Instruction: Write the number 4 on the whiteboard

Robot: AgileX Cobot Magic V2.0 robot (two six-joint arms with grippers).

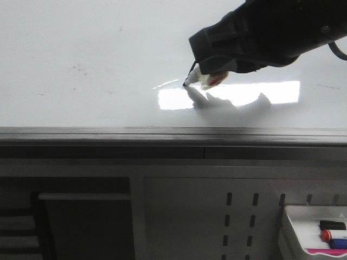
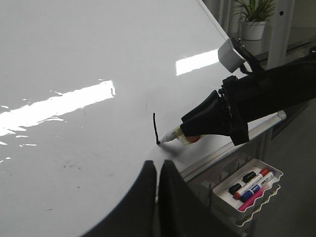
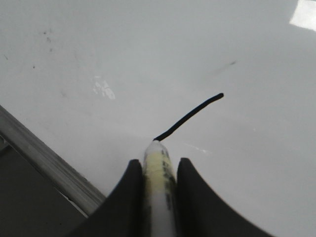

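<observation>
Looking through my feeds, I see the right hand (image 3: 157, 170) closed on a marker (image 3: 159, 180), its 2 dark fingers (image 3: 131, 197) pressed against either side of the white and yellowish barrel. The marker's tip touches the whiteboard (image 1: 81, 43), right at the end of a single black stroke (image 3: 190, 116). That stroke is all I can see of the number 4 (image 2: 155, 127) so far: 1 short slanted line, with no bar and no long vertical.

From the left wrist camera the stroke runs up the board from the marker tip, and the right arm (image 2: 266, 94) reaches in from the side with the marker (image 2: 175, 134) angled down onto the glossy surface. The left hand (image 2: 158, 170) hangs off the board with its 2 fingers nearly touching, only a thin slit between them, and nothing is in it.

In the front view the pen (image 1: 196, 78) meets the board just beside a bright rectangular reflection (image 1: 227, 95), near the grey metal edge (image 1: 162, 132). Below the board, a small white tray (image 2: 247, 190) carries several spare markers (image 2: 252, 183).
</observation>
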